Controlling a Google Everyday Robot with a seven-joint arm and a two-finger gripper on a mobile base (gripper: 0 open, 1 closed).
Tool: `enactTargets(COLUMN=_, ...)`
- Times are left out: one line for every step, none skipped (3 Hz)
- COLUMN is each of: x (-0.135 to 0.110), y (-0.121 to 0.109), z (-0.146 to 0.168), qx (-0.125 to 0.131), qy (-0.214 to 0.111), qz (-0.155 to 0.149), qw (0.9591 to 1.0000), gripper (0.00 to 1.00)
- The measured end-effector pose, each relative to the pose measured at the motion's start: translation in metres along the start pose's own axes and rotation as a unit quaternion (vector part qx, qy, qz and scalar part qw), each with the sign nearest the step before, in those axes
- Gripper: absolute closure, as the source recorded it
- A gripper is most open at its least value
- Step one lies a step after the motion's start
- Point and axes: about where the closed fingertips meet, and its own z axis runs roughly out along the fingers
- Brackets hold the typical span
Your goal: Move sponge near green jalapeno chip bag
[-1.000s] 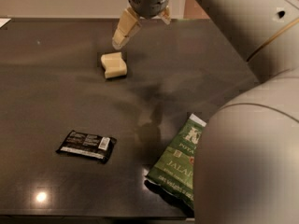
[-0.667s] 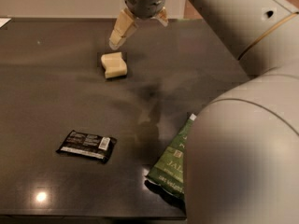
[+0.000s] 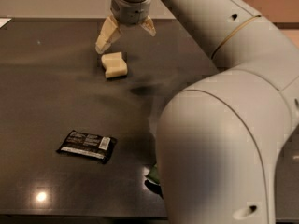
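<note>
End effector (image 3: 127,37) spread apart just behind sponge (image 3: 114,65); black wrapper (image 3: 87,145) well apart; arm (image 3: 224,125) across green chip bag (image 3: 153,174).

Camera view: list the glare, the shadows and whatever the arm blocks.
Camera view: a bright glare spot sits on the dark table near its front edge; a soft shadow lies right of the sponge, which sits below the open gripper; the arm hides nearly all of the green jalapeno chip bag.
</note>
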Motion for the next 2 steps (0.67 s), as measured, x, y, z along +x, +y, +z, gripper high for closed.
enactTargets(x=-0.008, y=0.013, z=0.024, qx=-0.011, qy=0.019, qz=0.019, qw=0.9996, gripper=0.00)
enactTargets(x=-0.013, y=0.023, z=0.050, qx=-0.016, qy=0.039, qz=0.036, qw=0.9985, gripper=0.00)
